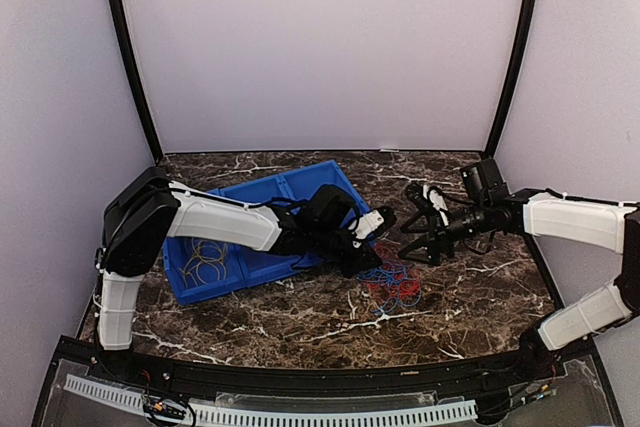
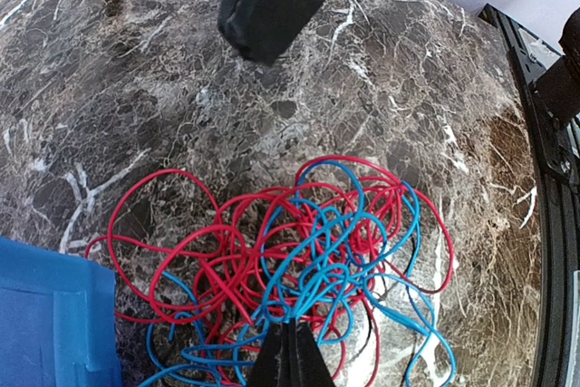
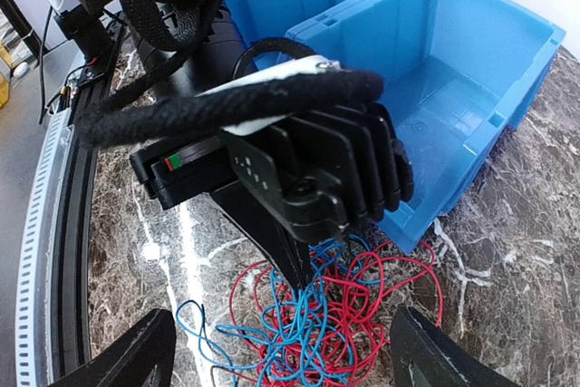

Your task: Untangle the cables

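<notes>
No legible text, numbers or logos in any view. Right wrist view, centre-left: small red/green sticker (image 3: 178, 162) on the black housing (image 3: 272, 178), too small to read. The white tag (image 3: 281, 74) on the braided cable (image 3: 181, 111) is unreadable.

The left pincer (image 2: 290, 360) is closed on blue strands of the tangled red-and-blue cables (image 2: 272, 251) lying on the marble counter (image 2: 136, 88).

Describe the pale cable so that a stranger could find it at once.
Find the blue bin at the left of the marble table. A yellow-tan cable coil lies in its left end. Unlike the red and blue cables tangled on the table, it is pale and inside.
</notes>
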Controlling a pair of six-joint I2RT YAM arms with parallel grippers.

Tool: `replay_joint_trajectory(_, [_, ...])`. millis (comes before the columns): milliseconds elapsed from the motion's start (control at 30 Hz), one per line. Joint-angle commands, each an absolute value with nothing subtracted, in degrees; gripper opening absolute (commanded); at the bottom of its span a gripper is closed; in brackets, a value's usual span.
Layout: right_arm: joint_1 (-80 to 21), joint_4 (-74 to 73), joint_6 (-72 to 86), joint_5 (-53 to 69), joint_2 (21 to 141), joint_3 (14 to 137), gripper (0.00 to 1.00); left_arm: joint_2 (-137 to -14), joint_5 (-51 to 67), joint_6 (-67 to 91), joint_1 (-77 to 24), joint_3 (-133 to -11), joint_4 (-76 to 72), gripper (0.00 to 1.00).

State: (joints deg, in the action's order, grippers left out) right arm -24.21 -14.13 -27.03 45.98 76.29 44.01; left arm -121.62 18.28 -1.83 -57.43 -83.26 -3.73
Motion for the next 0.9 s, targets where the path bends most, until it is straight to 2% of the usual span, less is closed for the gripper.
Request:
replay_joint_trajectory(0, [-23.9,-12.5,-28.2,45.9,77.0,44.2,0.83,-117.5,19.0,0.4,-57.6,-83.3,-4.3,0.0])
replay_joint_trajectory(233, [-24.3,-12.3,-27.4,47.9,78.9,45.7,0.82,-107.5,20.4,7.2,-57.6,-75.4,-12.8,0.0])
replay_joint_trajectory(533, [-26.1,-11.8,-26.9,49.7,79.3,46.5,0.83,-103.5,20.9,10.9,-57.6,-71.1,-16.3,0.0])
replay_joint_trajectory(733, [-28.8,-11.3,-25.8,51.3,79.3,48.5,0.7,-102.9,21.2,11.3,-57.6,-71.4,-16.3,0.0])
replay_joint_trajectory(767, [-29.0,-11.3,-25.7,51.8,79.2,48.7,0.61,-102.9,21.2,11.3,-57.6,-71.5,-16.2,0.0])
replay_joint_trajectory(800, [-29.2,-11.2,-25.6,51.9,79.0,48.8,0.48,-102.9,21.2,11.3,-57.6,-71.5,-16.2,0.0])
replay_joint_trajectory(867, [-29.3,-10.5,-24.9,51.6,78.8,48.8,0.12,-103.0,21.6,11.6,-57.6,-71.4,-16.5,0.0])
